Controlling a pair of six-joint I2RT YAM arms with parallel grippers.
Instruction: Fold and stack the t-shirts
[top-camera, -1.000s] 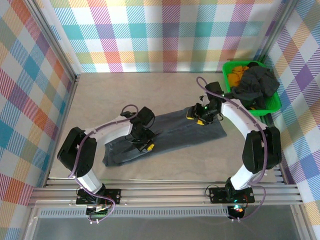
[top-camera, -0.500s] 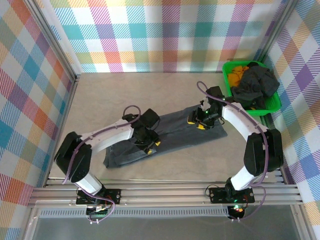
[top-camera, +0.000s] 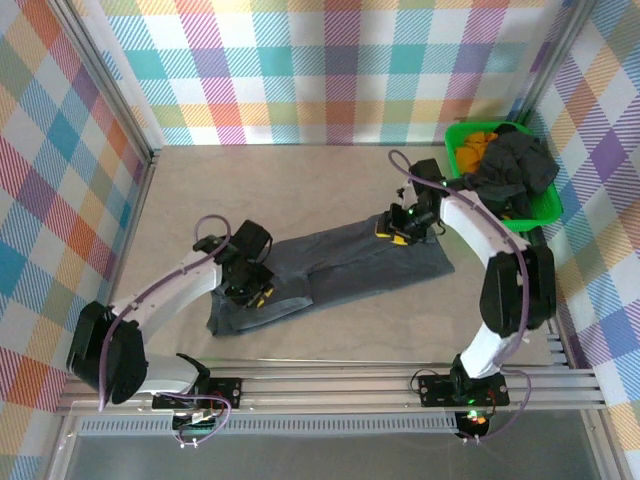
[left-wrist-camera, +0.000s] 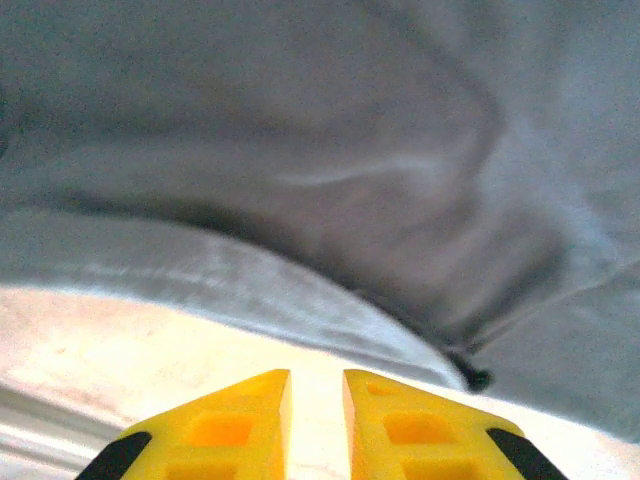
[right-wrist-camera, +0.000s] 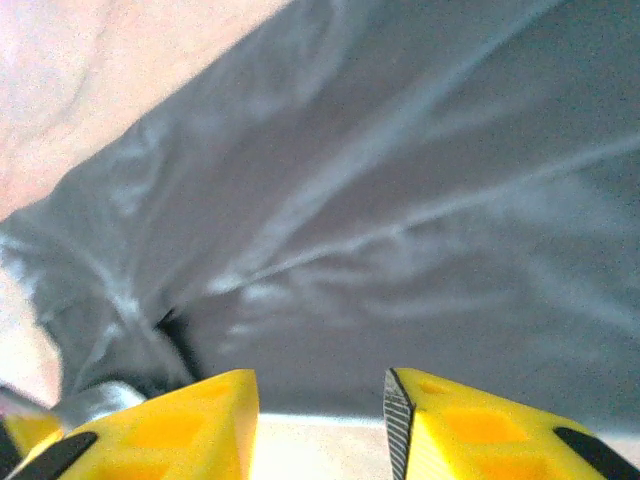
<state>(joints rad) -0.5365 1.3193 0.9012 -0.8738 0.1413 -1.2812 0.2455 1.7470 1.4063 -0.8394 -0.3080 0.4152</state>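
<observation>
From above, the green bin stands beyond the right end of the flat jeans. It holds bundled t-shirts, which spill over its rim, and an orange cloth tucked behind them. The flat jeans lie as a long slanted strip on the worktop, with bare surface all around it, widest on its far side. The left pincer sits on the strip's left end and the right pincer at its far right edge.

On the left wrist, the left pincer is nearly closed, one narrow slit, gripping nothing, above the jeans, inside the hem.

On the right wrist, the right pincer is released, its fingers well parted, at the jeans' edge. Worktop shows past the cloth.
</observation>
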